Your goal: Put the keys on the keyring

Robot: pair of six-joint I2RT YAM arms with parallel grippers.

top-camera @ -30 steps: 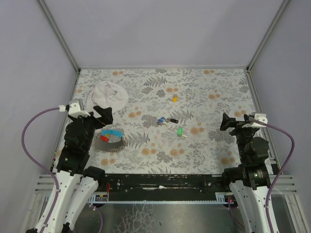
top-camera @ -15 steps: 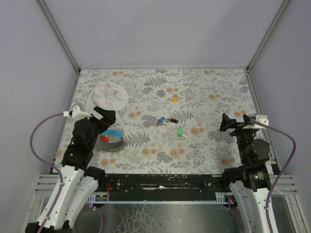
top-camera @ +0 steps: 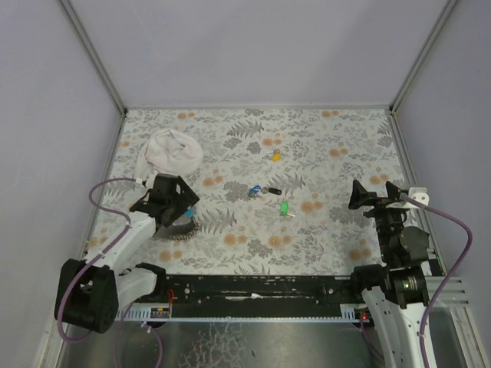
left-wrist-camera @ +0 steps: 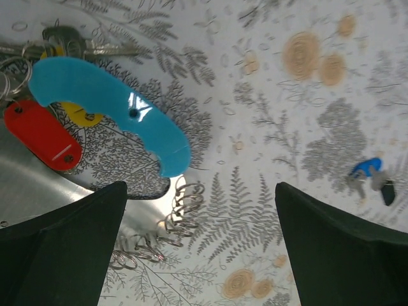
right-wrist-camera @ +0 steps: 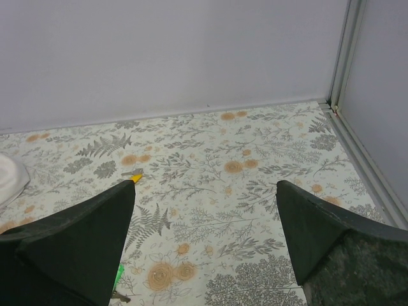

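Left claw [left-wrist-camera: 199,186] hangs wide open right over the keyring [left-wrist-camera: 108,102] by my left edge, right claw [right-wrist-camera: 205,185] gapes empty too, and I see the keys [top-camera: 285,207] lying loose out in the middle, so basically everything's left.

The keyring [left-wrist-camera: 108,105] runs off the left wrist view's edge.
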